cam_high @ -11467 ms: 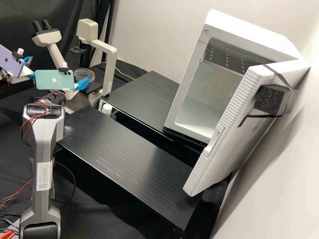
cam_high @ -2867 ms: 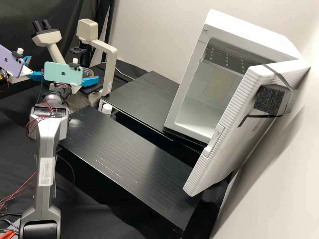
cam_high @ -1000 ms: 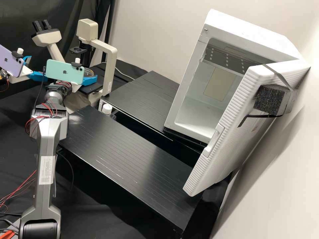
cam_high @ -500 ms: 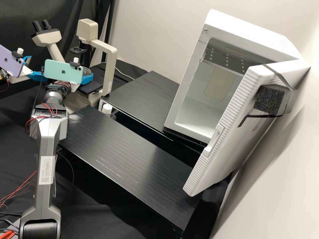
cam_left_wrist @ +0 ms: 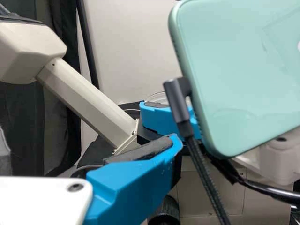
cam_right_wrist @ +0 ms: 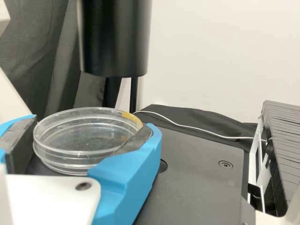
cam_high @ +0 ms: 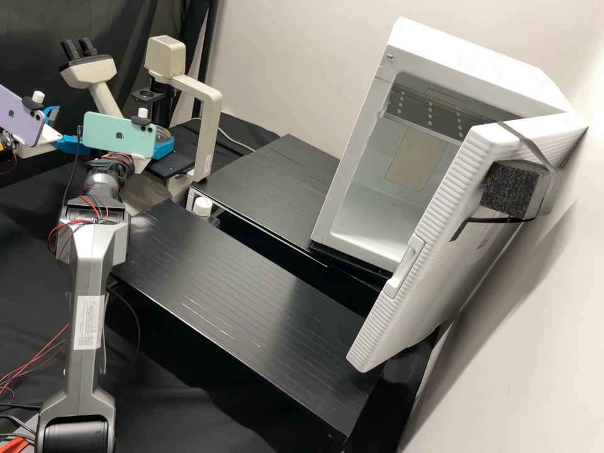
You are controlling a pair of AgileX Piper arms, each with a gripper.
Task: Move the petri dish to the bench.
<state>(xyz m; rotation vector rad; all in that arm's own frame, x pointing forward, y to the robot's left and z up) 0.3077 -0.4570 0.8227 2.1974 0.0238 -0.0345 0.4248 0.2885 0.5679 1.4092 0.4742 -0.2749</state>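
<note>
Locate the petri dish (cam_right_wrist: 84, 145) at the microscope stage (cam_right_wrist: 197, 168), pinched in the right end effector (cam_right_wrist: 92, 126); whether resting or lifted, cannot tell. Guard against slipping or tilting from an off-centre squeeze, and against striking the black cylinder (cam_right_wrist: 115, 37) above from a steep lift. Note clear, round, shallow form with yellow rim mark (cam_right_wrist: 131, 117). Observe left end effector (cam_high: 74, 124) spread apart. Deliver to tabletop (cam_high: 239, 277).

Bright light washes the pale wall (cam_high: 289, 63), and streaky glare lies along the black bench (cam_high: 251, 296). A soft shadow falls behind the white door (cam_high: 453, 251).
</note>
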